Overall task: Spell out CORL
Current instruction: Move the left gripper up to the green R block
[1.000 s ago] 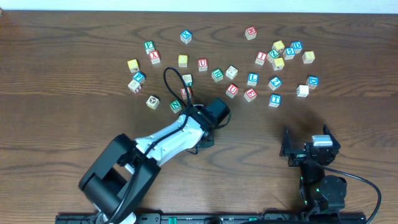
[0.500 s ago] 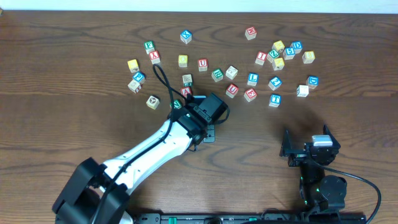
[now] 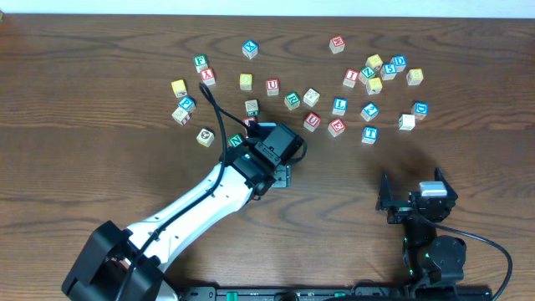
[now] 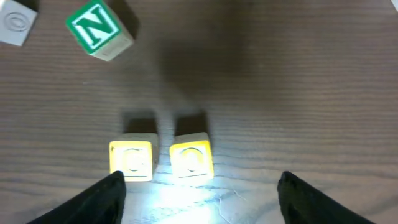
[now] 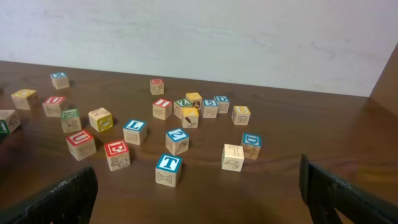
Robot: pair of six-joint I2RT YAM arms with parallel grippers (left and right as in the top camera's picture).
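Two claws, nearest the base: the right gripper point(image 3: 411, 199) is held high at the front edge with its fingers spread and nothing between them; the left gripper point(image 4: 200, 186) is hovering further out with its fingers wide apart, gripping nothing.
Yellow pair: the two yellow cubes point(image 4: 161, 157) are sitting side by side just ahead of the left fingertips, nearly touching, upright on the table point(image 3: 84, 125). Glare is washing out their letters, and the arm is hiding them from overhead.
Progress: judging by that pair, C and O are looking placed, so about half the word is standing; R and L are waiting.
Green N cube point(image 4: 99, 28): lying tilted a little beyond the pair, not part of the word.
Green R cube point(image 3: 292, 101): sitting further back in the loose scatter, apart from the pair.
Blue L cube point(image 3: 339, 106): lying to the right of the R cube, with a red U cube point(image 3: 312, 121) between and slightly nearer.
What is left: fetching R, then L, and setting them in line beside the pair.
Containers: none is showing; every cube is lying loose on the wood.
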